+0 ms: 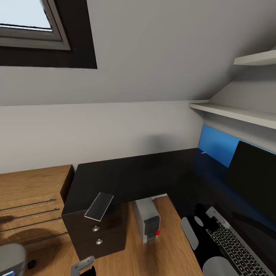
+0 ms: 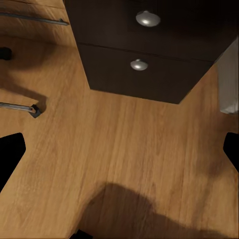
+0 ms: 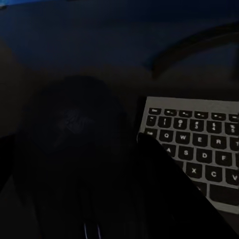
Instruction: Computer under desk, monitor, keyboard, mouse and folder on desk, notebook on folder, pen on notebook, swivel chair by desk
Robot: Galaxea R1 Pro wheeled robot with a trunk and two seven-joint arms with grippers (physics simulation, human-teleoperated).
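The glossy black desk [image 1: 134, 172] bends in an L along two walls. The monitor [image 1: 255, 180] stands on its right wing, with the silver-grey keyboard [image 1: 237, 245] lying in front of it. My right gripper [image 1: 203, 224] hovers just off the keyboard's [image 3: 199, 149] left end, shut on the black mouse [image 3: 74, 129]; that view is very dark. The dark notebook [image 1: 99, 206] lies on the desk corner above the drawers. Under the desk stands the light-grey computer [image 1: 147, 220]. My left gripper [image 2: 119, 154] is open, low over the wooden floor.
A bright-blue panel [image 1: 216, 145] stands against the wall behind the monitor; I cannot tell whether it is the folder. Black drawers [image 2: 142, 45] with silver knobs face my left gripper. A wooden chest [image 1: 30, 195] adjoins the desk on the left. Shelves [image 1: 237, 113] overhang the right wing.
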